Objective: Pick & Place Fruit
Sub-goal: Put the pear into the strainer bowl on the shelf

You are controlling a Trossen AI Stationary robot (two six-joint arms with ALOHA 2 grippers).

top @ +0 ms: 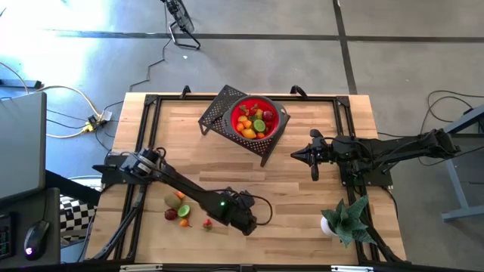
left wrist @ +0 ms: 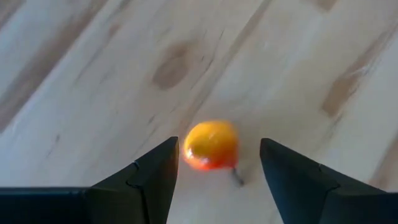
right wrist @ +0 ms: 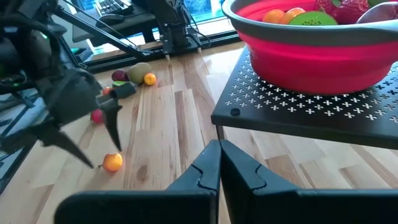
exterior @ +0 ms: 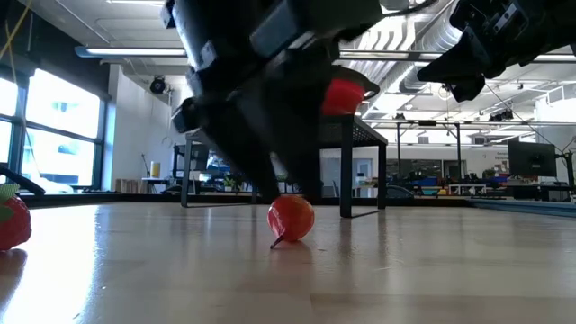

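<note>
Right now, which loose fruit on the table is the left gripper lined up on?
The orange-red fruit lying alone between the open fingers of the left gripper, not yet gripped. The other loose fruits sit clustered farther back along that arm.

Small orange-red fruit (left wrist: 211,145) lies on the wood, unheld.

Bright daylight washes the floor (top: 68,45) at the high view's upper left into glare. In the low view, windows (exterior: 54,117) backlight a dark, blurred arm (exterior: 261,90). The left wrist view is soft; the worktop (left wrist: 93,74) is evenly lit.
</note>
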